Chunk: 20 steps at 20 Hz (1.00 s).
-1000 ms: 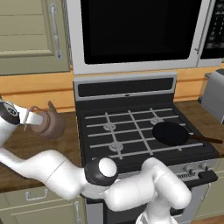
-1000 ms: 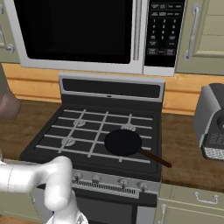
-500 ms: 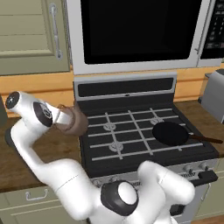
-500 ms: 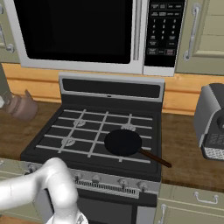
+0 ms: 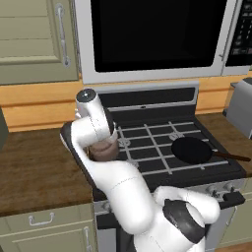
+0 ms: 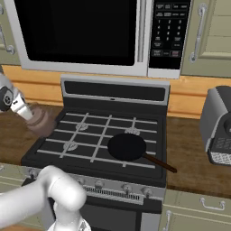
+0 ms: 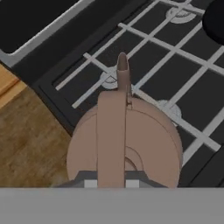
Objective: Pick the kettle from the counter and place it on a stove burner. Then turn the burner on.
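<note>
The brownish-mauve kettle (image 5: 104,150) hangs from my gripper (image 5: 101,139), which is shut on its thin arched handle (image 7: 111,140). It is held over the left edge of the black stove, where the dark wood counter (image 5: 39,167) meets it. From the right base the kettle (image 6: 43,122) shows beside the gripper (image 6: 28,113). Seen from the hand, the kettle (image 7: 131,151) points its spout (image 7: 122,70) at a left stove burner (image 7: 109,78); a second burner (image 7: 170,110) lies just beyond its body. The fingertips are visible on either side of the handle.
A black frying pan (image 6: 127,147) sits on the front right burner, its handle pointing right. Knobs (image 6: 97,184) line the stove front. A coffee machine stands on the right counter. A microwave (image 5: 157,34) hangs above the stove.
The arm has swung to the right with the kettle in its grip, carrying it from over the counter to the stove's left edge.
</note>
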{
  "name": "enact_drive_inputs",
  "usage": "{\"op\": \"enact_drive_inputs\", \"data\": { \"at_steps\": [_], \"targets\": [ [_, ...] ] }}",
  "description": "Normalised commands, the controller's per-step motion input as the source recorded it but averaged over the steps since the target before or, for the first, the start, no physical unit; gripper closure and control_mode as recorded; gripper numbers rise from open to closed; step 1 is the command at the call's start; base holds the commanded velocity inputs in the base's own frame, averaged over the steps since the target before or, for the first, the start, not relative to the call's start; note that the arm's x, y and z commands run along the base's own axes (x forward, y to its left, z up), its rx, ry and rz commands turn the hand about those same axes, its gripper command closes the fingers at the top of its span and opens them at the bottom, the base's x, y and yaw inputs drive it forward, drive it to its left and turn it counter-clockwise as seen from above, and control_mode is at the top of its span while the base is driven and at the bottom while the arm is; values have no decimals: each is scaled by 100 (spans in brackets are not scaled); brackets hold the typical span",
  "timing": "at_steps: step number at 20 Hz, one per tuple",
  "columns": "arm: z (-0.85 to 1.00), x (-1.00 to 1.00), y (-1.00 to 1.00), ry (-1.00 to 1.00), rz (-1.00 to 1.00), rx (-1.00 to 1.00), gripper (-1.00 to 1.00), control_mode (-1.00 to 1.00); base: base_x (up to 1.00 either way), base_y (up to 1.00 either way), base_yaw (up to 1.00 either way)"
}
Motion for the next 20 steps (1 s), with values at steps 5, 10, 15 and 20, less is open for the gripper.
{"op": "enact_drive_inputs", "data": {
  "at_steps": [5, 10, 15, 20],
  "targets": [
    [2, 15, -58, 18, -11, 14, 100, -100, 0, 0, 0],
    [-12, 12, -84, 0, -2, -2, 100, -100, 0, 0, 0],
    [-4, 8, -77, 2, -1, 1, 100, -100, 0, 0, 0],
    [-21, 1, -14, 1, -3, 9, 100, -100, 0, 0, 0]
  ]
}}
